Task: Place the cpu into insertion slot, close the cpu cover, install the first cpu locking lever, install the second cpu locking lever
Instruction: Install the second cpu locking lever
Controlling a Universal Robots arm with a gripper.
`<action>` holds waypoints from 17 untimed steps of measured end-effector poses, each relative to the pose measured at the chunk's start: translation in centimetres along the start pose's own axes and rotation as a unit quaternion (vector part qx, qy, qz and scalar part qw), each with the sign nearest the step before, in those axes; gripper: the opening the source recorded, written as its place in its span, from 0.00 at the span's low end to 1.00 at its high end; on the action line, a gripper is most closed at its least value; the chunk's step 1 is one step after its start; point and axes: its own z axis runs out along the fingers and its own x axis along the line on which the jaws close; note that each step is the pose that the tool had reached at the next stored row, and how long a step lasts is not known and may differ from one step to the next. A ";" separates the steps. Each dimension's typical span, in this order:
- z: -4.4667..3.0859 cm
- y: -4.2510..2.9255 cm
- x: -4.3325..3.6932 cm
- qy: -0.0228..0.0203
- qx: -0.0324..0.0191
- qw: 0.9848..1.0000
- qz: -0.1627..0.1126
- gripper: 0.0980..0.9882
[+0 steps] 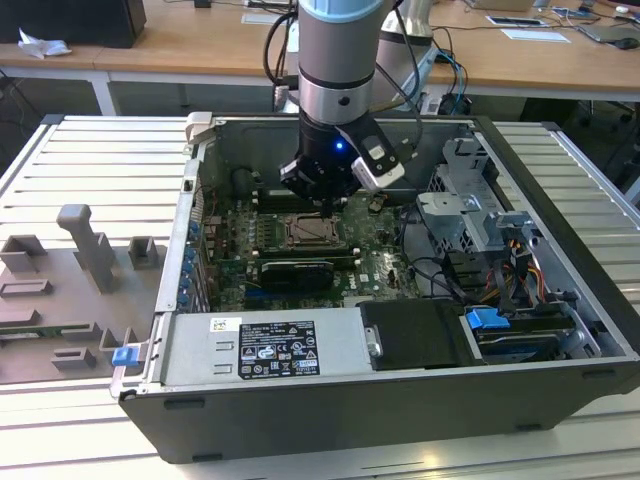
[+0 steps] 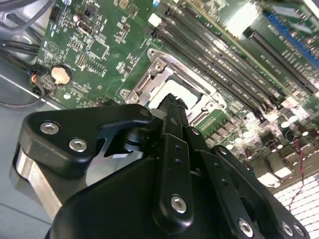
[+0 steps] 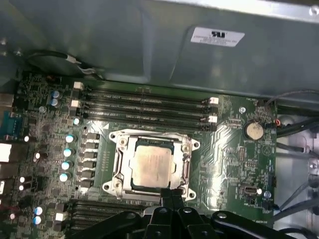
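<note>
Black gripper [image 3: 171, 195] fingers look pinched together and empty, hiding one edge of the cpu cover [image 3: 185, 164] around the cpu [image 3: 152, 167]; a white label's [image 3: 217, 36] words blur.

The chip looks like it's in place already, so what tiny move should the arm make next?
Probably a small press down at the edge of the insertion slot, to start latching it. The cpu already lies in it with the cpu cover framing it, and the end effector, fingers together, hangs right at that edge.
</note>
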 end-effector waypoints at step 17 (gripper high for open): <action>0.92 -1.28 0.67 0.003 -0.002 1.000 -0.006 0.01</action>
